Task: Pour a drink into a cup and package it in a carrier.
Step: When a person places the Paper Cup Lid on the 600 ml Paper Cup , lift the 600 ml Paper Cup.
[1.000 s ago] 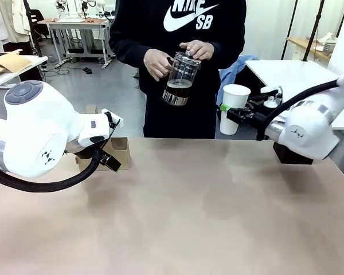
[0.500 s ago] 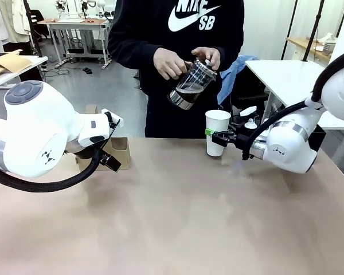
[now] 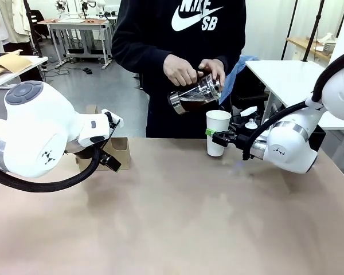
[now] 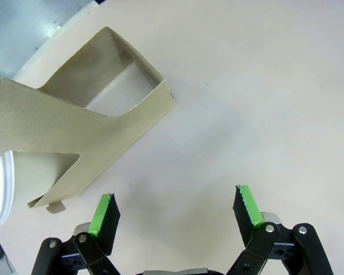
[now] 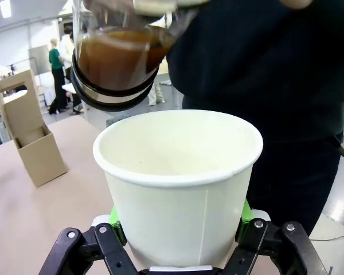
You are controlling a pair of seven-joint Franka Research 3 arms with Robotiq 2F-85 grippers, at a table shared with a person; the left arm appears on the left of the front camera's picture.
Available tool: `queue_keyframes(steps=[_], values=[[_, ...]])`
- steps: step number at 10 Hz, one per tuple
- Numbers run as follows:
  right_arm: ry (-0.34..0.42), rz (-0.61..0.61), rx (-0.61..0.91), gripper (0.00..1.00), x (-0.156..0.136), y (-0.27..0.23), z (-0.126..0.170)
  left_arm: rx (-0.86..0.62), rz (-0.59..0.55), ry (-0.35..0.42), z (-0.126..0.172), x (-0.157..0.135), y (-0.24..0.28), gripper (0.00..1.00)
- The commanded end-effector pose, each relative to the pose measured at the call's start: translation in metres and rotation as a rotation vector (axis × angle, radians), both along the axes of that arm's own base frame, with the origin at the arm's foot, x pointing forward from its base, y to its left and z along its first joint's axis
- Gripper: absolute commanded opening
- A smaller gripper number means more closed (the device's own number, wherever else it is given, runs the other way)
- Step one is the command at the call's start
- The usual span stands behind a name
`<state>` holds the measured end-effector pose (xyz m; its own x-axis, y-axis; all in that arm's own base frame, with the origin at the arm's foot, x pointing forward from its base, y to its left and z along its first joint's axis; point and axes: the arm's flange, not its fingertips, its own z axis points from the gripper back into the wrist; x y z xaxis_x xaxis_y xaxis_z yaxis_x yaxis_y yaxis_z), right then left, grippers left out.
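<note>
The person stands at the table's far side and tilts a glass carafe [image 3: 194, 94] of the dark brown drink [image 5: 117, 54] just over the white paper cup [image 3: 218, 130]. My right gripper [image 3: 217, 136] is shut on the cup's lower half and holds it upright at the table's back middle. In the right wrist view the cup [image 5: 180, 177] looks empty inside, with my right gripper [image 5: 180, 226] clamped on both sides. The brown carrier [image 3: 120, 150] stands at the back left. My left gripper [image 4: 176, 203] hangs open above the table beside the carrier [image 4: 86, 123].
My bulky left arm [image 3: 34, 134] covers the left side of the table. A white side table [image 3: 286, 71] and a blue cloth [image 3: 236, 67] are behind the right arm. The tabletop [image 3: 178, 217] stretches bare toward me.
My right gripper carried the cup from the right down to the table's back middle, then held still. The person swung the carafe over the cup and tipped it further. The left arm stayed put.
</note>
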<state>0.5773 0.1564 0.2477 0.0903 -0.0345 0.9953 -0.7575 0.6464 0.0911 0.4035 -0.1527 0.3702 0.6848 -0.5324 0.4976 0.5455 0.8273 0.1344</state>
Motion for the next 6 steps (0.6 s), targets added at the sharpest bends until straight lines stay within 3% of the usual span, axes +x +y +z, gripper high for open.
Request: queue_keyframes(steps=[1, 6], values=[[-0.006, 0.002, -0.004, 0.81, 0.0001, 0.0019, 0.0029, -0.003, 0.001, 0.000, 0.0002, 0.0001, 0.0007, 1.00], [-0.006, 0.002, -0.004, 0.81, 0.0001, 0.0019, 0.0029, -0.003, 0.001, 0.000, 0.0002, 0.0001, 0.0007, 1.00]])
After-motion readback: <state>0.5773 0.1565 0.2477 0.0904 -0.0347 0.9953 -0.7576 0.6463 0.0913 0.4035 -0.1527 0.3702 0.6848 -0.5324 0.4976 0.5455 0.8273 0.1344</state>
